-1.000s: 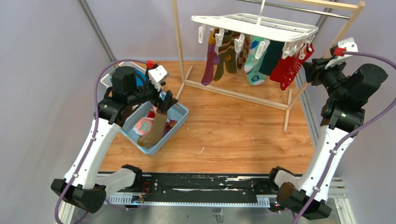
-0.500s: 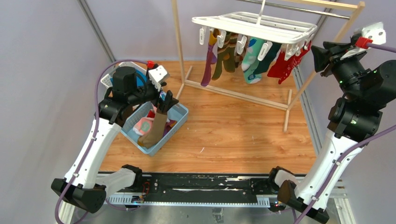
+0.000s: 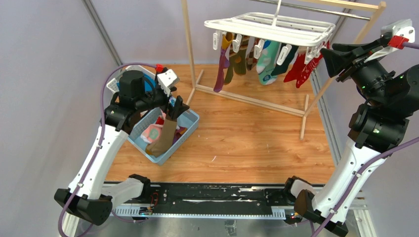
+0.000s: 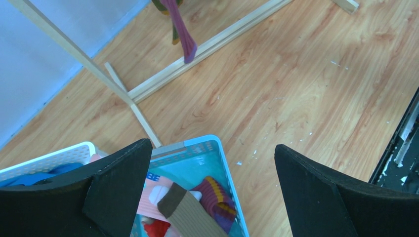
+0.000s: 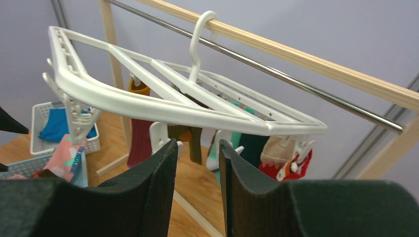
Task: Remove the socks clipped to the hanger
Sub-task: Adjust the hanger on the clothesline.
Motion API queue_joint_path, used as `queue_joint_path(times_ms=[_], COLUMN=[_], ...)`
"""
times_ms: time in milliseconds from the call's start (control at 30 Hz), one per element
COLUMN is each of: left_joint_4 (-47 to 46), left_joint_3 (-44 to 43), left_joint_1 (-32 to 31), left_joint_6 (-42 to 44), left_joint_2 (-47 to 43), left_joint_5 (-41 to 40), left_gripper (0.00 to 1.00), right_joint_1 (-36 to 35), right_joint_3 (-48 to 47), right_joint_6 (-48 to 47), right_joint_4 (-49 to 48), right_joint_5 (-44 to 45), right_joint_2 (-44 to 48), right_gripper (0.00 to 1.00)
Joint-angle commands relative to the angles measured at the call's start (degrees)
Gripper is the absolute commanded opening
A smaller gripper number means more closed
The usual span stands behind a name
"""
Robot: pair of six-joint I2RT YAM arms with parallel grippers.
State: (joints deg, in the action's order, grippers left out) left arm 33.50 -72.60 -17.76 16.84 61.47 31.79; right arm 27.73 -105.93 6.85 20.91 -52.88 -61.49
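Seen from above, the hanger (image 3: 269, 24) hangs on the rack (image 3: 190, 49) with socks (image 3: 267, 59) clipped beneath it, and the right gripper (image 3: 333, 58) is just beside its right end. The right wrist view shows that gripper's fingers a narrow gap apart, gripping nothing, with the hanger beyond them. The left gripper (image 3: 174, 106) hangs over the basket (image 3: 190, 129) — only its wrist view shows the jaws spread wide, with a brown sock (image 4: 190, 215) lying below in the basket.

Twin arms (image 3: 99, 153) — white links, black joints
Purple cables (image 3: 104, 91), red-tagged white wrist cameras (image 3: 167, 78), matte black wedge fingers (image 4: 118, 182).
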Motion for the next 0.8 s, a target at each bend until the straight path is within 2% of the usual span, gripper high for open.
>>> queue_joint_path(times_ms=[0, 167, 433, 533, 633, 767], left_joint_4=[-1.4, -1.3, -1.1, -0.9, -0.8, -0.8], left_joint_3=[-0.6, -0.5, -0.5, -0.6, -0.6, -0.4], left_joint_1=[0.2, 0.2, 0.1, 0.1, 0.1, 0.1], left_joint_6=[-0.8, -1.1, -1.0, -0.8, -0.6, -0.3], left_joint_2=[0.9, 1.6, 2.2, 2.6, 3.0, 3.5], left_joint_5=[1.2, 1.2, 1.3, 1.2, 0.9, 0.9], left_gripper=[1.0, 1.0, 1.0, 1.0, 1.0, 1.0], right_joint_1=[-0.4, -0.5, -1.9, -6.4, -13.8, -19.4], right_joint_3=[0.3, -2.2, -3.8, -4.0, -3.8, 1.8], right_joint_6=[6.6, 9.2, 7.9, 3.6, -3.9, -6.4], right_joint_4=[-4.7, -4.5, -4.0, -0.6, 6.2, 6.4], right_joint_5=[-5.3, -7.3, -6.8, -5.7, -0.6, 3.4], right_joint_2=[1.3, -0.7, -6.1, -7.1, -6.6, -4.3], right_gripper=[0.37, 0.37, 0.37, 0.37, 0.37, 0.32])
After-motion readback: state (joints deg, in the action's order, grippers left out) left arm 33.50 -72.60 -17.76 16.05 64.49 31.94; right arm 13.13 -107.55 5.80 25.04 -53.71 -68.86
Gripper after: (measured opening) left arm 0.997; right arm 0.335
